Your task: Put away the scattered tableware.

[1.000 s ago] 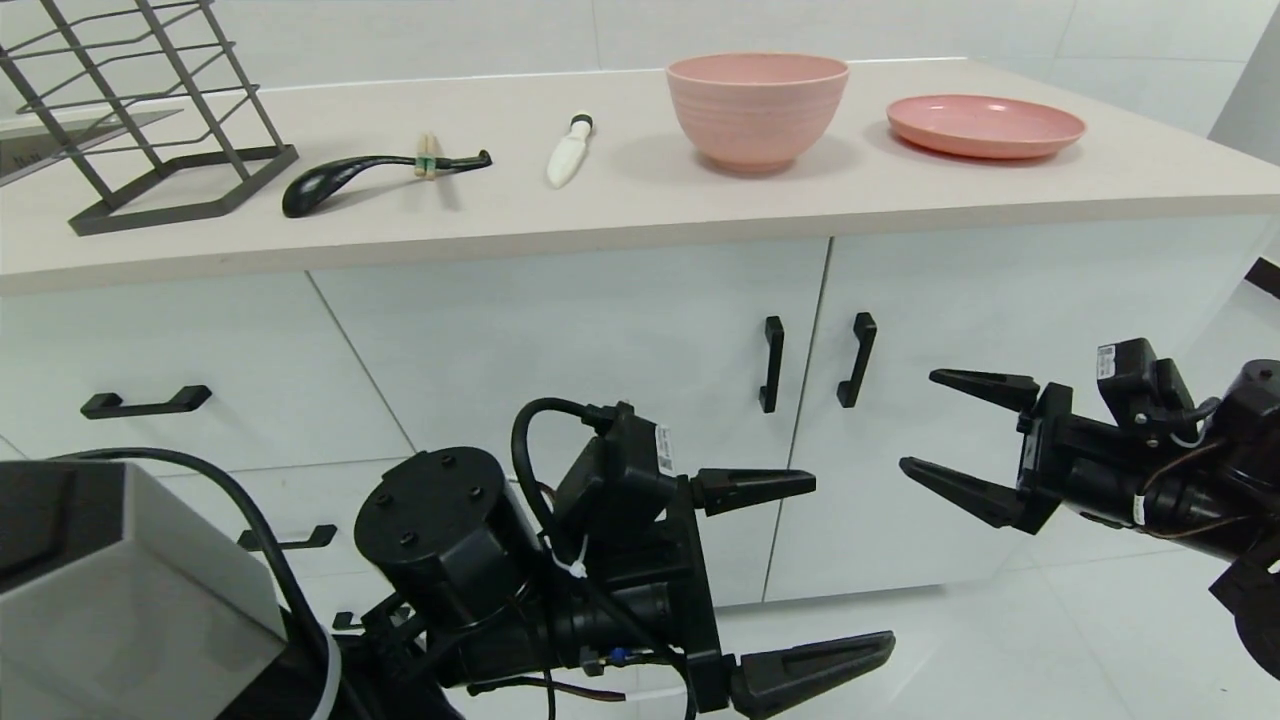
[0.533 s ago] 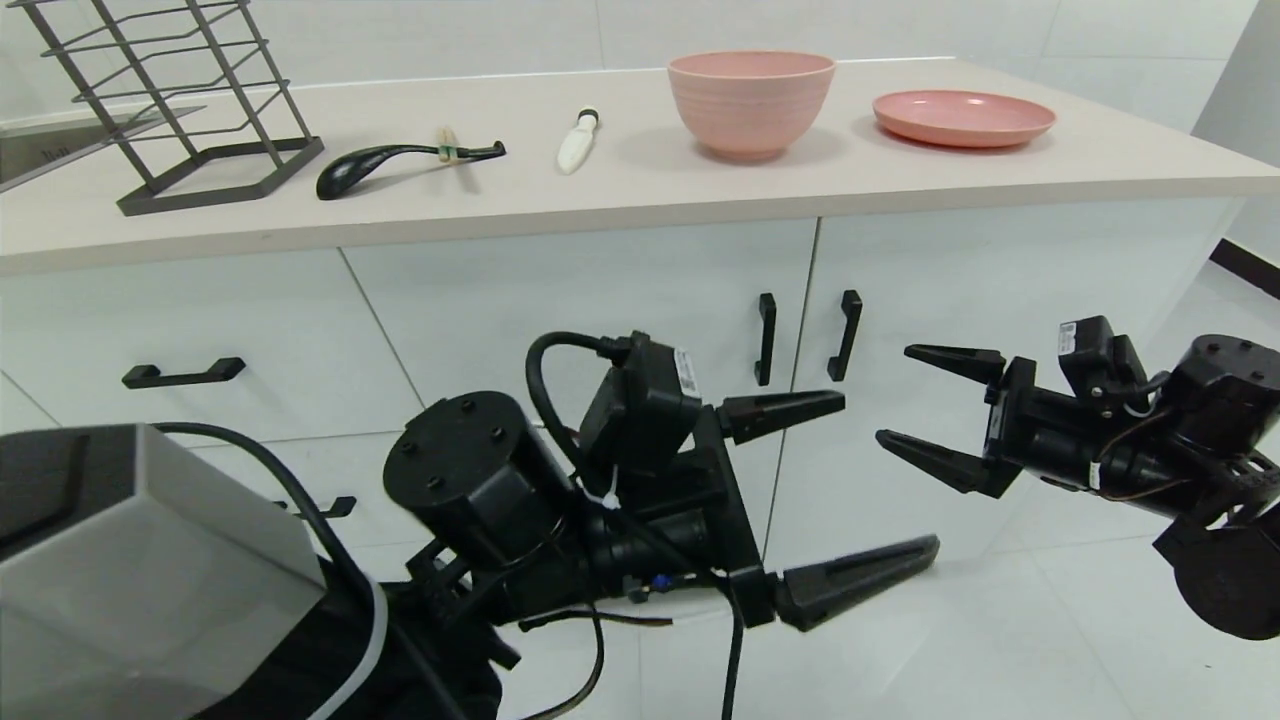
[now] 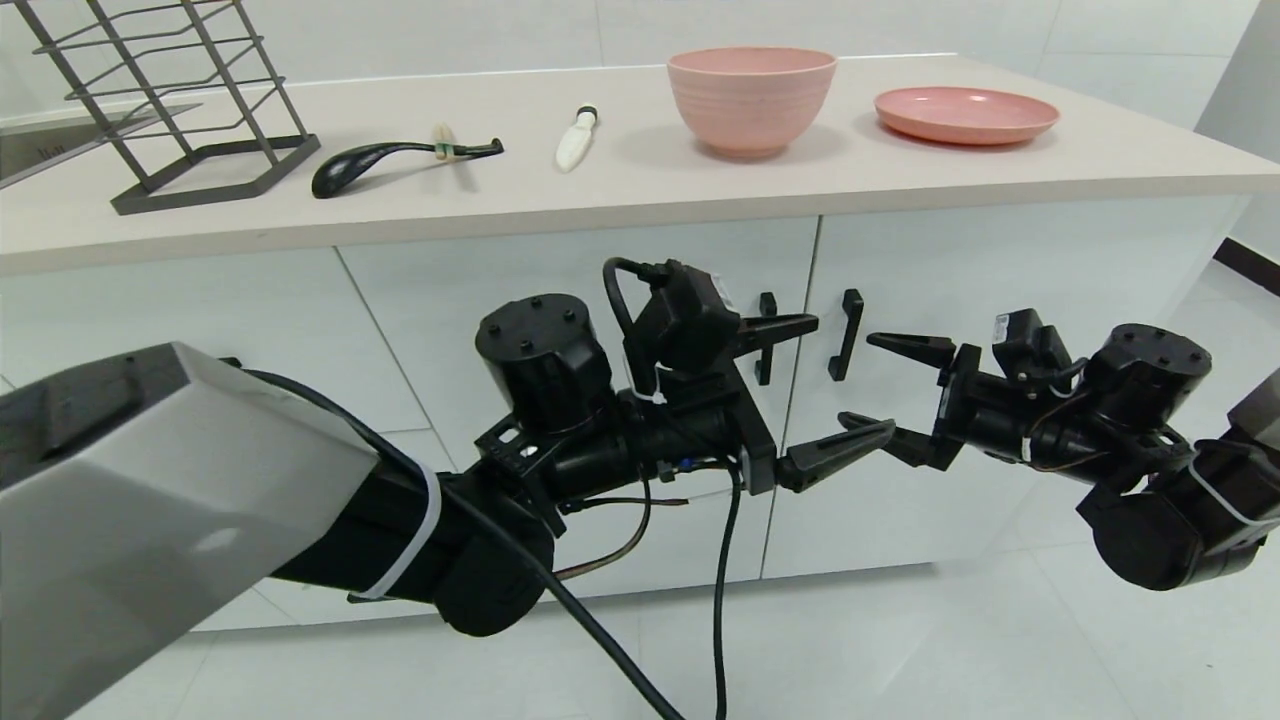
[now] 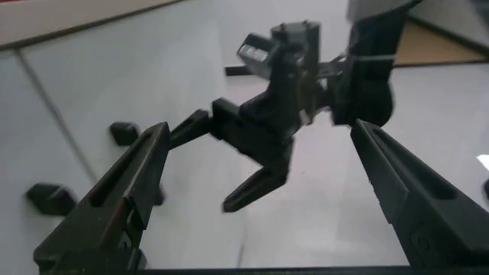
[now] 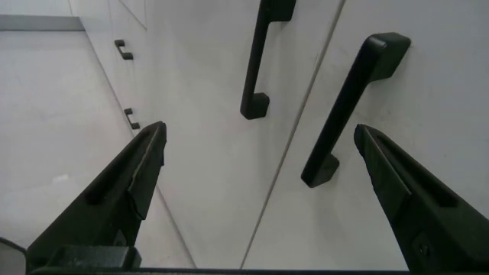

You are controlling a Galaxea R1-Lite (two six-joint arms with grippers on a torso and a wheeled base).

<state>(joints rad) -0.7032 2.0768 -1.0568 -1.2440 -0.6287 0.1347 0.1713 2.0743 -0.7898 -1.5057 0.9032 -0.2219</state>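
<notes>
On the counter (image 3: 640,190) lie a black spoon (image 3: 345,166), chopsticks (image 3: 444,144) across its handle, a white utensil (image 3: 577,141), a pink bowl (image 3: 751,97) and a pink plate (image 3: 966,112). Both arms hang below the counter edge, in front of the white cabinet doors. My left gripper (image 3: 815,390) is open and holds nothing. My right gripper (image 3: 858,380) is open too, its fingertips almost meeting the left's. In the left wrist view the left gripper (image 4: 260,130) faces the right gripper (image 4: 205,169). The right gripper (image 5: 256,141) points at the door handles.
A black wire dish rack (image 3: 170,110) stands at the counter's far left, beside a sink edge (image 3: 50,140). Two vertical black handles (image 3: 766,365) (image 3: 850,335) sit on the cabinet doors, seen close up as handles (image 5: 260,53) (image 5: 351,107). White floor lies below.
The head camera has shifted. Both arms have stretched forward toward the cabinet doors, and the two open grippers have come closer together.
</notes>
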